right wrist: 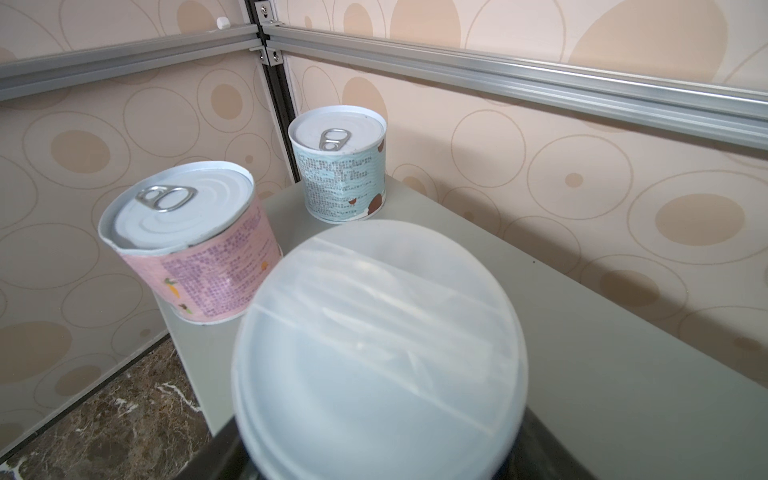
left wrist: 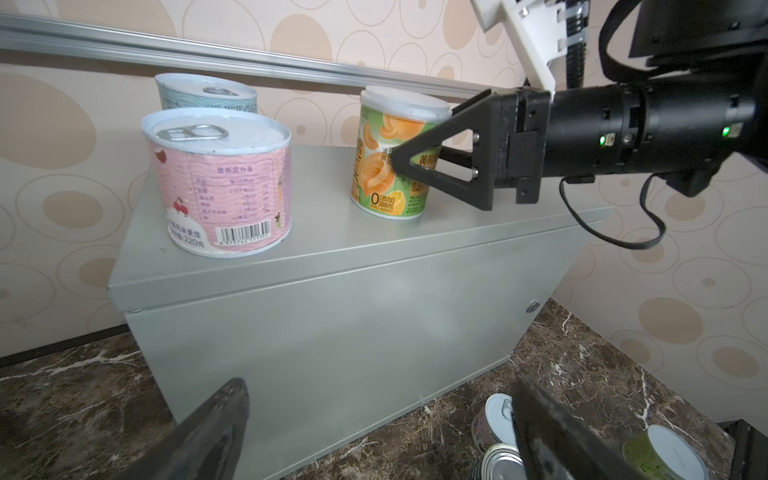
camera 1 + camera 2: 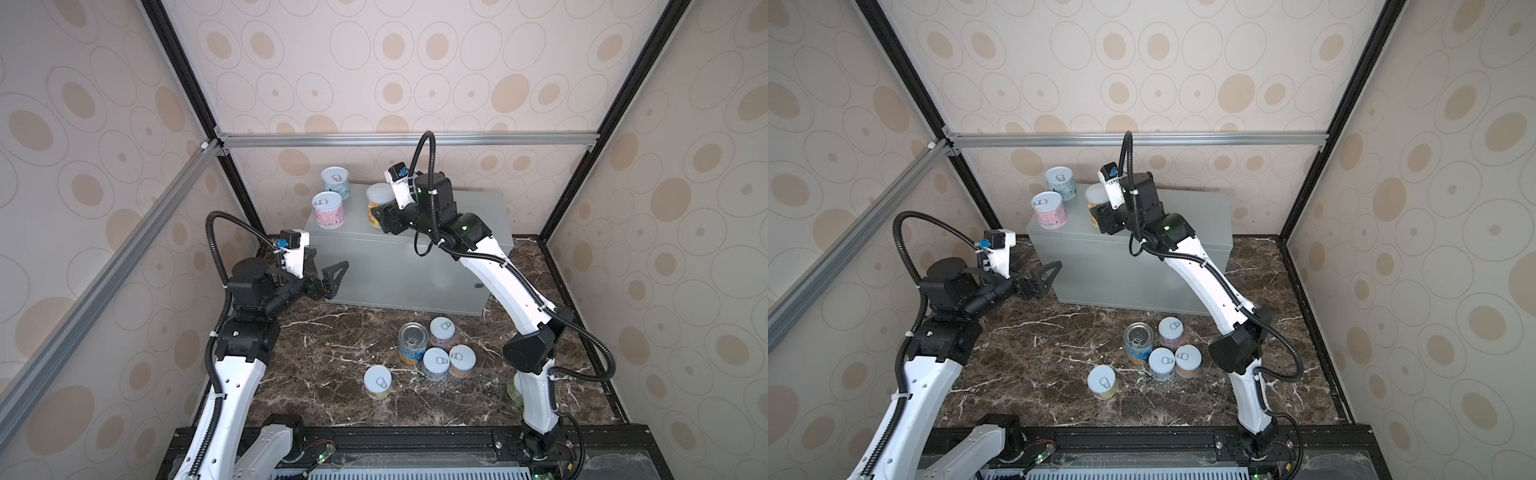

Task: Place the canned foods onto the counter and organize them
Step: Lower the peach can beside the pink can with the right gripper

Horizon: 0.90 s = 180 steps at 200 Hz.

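Peach can [image 2: 374,174] on counter [image 2: 374,316], left of middle, gripped by right claw [image 3: 381,214].
Claw closed on its sides. Pink can [image 2: 224,187] at front-left edge, teal can [image 1: 340,174] at back-left corner, both apart from it; right half of top bare. Left claw [image 3: 324,266] wide open, empty, before counter's left end. Blue can [image 3: 412,343] and pastel cans [image 3: 436,361] on marble [image 3: 332,353].

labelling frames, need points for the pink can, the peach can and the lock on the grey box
pink can [image 2: 220,183]: left wrist view, on the label's nutrition table
peach can [image 2: 370,183]: left wrist view, on the label's peach picture
lock [image 2: 532,306]: left wrist view, on its round face
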### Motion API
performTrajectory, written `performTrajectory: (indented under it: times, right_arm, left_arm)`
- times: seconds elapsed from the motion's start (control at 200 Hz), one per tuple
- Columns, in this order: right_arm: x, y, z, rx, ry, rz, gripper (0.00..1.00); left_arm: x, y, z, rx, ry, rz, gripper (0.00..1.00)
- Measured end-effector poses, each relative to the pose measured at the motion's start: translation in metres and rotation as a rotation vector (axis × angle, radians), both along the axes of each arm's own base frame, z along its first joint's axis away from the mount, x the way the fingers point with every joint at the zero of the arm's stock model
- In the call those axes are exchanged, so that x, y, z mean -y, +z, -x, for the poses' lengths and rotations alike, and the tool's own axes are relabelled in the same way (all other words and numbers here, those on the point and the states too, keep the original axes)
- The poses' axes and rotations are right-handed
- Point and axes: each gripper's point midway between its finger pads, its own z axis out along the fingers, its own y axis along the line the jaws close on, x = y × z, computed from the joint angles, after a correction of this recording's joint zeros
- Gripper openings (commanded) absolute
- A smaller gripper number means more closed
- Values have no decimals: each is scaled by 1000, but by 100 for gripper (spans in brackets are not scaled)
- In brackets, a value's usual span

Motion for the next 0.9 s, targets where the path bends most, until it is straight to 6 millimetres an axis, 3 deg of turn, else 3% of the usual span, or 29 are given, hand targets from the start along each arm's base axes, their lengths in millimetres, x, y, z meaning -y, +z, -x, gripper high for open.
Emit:
performTrajectory:
  times: [0.195, 0.475, 0.75, 0.9]
  right_arm:
    - [-11, 0, -17, 38, -10, -28, 73]
    - [-26, -1, -39, 100, -25, -76, 76]
    - [-31, -1, -54, 131, -35, -111, 78]
    - [-30, -11, -61, 109, -35, -118, 85]
  left_arm:
    - [-2, -12, -2, -23, 17, -5, 98]
    - [-4, -13, 0, -20, 24, -6, 98]
    - [-6, -13, -1, -14, 38, -17, 98]
    - [-6, -13, -1, -10, 38, -23, 98]
